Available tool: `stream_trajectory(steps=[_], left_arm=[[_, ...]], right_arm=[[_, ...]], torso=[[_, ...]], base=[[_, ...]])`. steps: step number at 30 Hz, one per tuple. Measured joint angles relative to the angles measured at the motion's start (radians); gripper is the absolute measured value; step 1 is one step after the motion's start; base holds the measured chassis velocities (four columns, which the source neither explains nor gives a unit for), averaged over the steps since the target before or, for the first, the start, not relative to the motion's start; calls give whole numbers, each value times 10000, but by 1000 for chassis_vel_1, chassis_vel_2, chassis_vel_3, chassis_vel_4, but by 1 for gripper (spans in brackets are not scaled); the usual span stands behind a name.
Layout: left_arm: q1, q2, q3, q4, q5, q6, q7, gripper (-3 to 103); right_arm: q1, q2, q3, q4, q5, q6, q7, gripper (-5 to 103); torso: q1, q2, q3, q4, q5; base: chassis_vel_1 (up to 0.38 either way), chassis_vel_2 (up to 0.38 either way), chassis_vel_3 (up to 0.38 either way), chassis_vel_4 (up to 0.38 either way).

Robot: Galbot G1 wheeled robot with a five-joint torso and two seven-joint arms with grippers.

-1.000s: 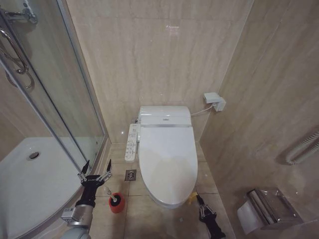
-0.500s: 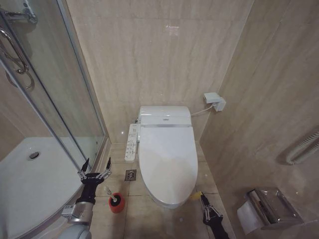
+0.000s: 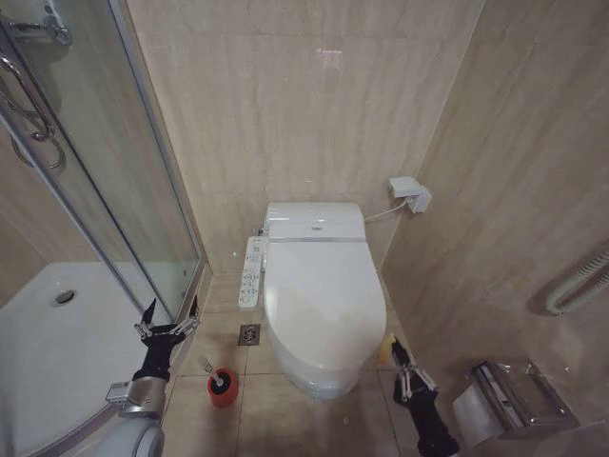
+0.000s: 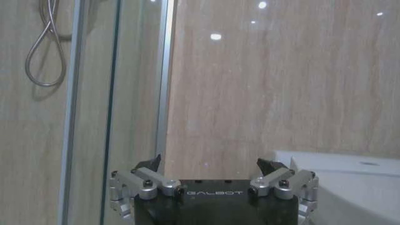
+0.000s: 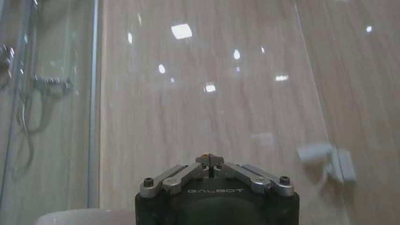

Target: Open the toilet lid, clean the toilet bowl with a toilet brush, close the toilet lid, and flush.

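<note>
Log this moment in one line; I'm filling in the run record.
glossy white oval toilet lid: partly raised | right gripper: fingers shut, at lid's front yellow tag | left gripper: open, idle | toilet brush: in red holder

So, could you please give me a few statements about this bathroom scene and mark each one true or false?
1. The toilet lid is standing fully upright against the back unit. False: it is only partly raised over the bowl.
2. The toilet brush sits in its red holder on the floor, to the robot's left of the toilet. True.
3. The left pincer is shut on the brush handle. False: it is open and apart from the brush, near the shower door.
4. The right pincer is shut, and it pinches the small yellow tag at the lid's front edge. True.
5. The button panel is on the robot's right of the toilet. False: it is on the left.
</note>
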Motion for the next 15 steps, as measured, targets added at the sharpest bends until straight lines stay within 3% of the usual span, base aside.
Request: stream_trajectory(steps=[7,15], left_arm=[[23,-71,83,64,154,13,1,100],[66,-155,140,255,451,57,2,100]], right_arm=[[47,-424,117,1180,317,-567,296,0],[711,-1592,364,2670,1481,-1854,890,0]], torso=[[0,0,0,0,0],[0,-1,1,1,4]], base=[[0,0,0,0],[0,0,0,0]])
